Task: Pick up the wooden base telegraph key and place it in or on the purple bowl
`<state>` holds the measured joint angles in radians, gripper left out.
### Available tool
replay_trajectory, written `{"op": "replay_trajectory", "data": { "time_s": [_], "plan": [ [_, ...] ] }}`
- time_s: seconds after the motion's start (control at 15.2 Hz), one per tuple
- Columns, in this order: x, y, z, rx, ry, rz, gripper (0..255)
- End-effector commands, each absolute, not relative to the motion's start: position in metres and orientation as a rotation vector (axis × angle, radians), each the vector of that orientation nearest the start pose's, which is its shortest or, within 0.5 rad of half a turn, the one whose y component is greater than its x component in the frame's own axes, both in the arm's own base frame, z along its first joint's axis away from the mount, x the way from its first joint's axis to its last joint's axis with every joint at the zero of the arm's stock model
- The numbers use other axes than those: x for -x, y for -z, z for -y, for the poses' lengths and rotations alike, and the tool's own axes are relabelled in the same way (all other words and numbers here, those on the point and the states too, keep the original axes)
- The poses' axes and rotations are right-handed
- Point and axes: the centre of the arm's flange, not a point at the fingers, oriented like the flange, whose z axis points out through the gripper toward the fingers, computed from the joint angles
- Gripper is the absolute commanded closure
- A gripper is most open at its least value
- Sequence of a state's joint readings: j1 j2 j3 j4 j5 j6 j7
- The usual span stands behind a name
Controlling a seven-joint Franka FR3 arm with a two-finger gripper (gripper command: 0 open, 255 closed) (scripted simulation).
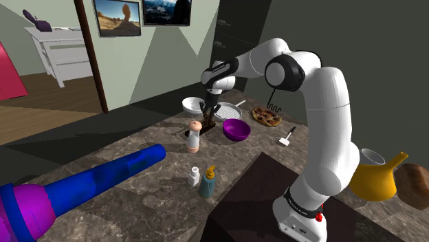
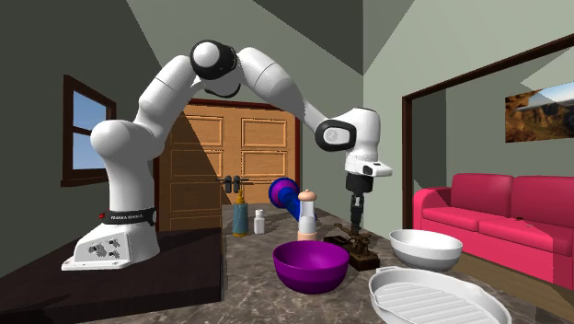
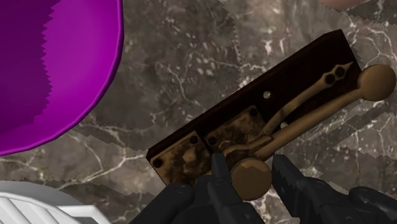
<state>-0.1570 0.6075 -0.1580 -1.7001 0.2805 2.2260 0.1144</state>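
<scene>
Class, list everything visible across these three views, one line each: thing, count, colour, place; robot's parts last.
telegraph key: 1, dark brown, brassy lever, on counter below gripper
purple bowl: 1, purple, beside key
white bowl: 1, white, beside ridged dish
ridged dish: 1, white, near purple bowl
grinder: 1, tan and white, upright near key
white bottle: 1, white, on counter
blue bottle: 1, blue, beside white bottle
tube: 1, blue-purple, lying on counter
disc: 1, brown, beyond purple bowl
utensil: 1, white, by disc
jug: 1, yellow, shoulder view's right
sofa: 1, red, second exterior view's right
arm: 1, white, reaching over counter
gripper: 1, black, over key
</scene>
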Motion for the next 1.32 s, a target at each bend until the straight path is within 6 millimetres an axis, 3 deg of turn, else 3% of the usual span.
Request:
{"op": "replay_trajectory", "data": {
  "time_s": [0.0,0.4,1.25],
  "plan": [
    [-0.641,-0.239,0.189,2.882,-0.084,-0.866,255],
    [-0.641,-0.239,0.189,2.882,-0.084,-0.866,255],
    [-0.641,-0.308,0.189,2.882,-0.084,-0.866,255]
  ]
}}
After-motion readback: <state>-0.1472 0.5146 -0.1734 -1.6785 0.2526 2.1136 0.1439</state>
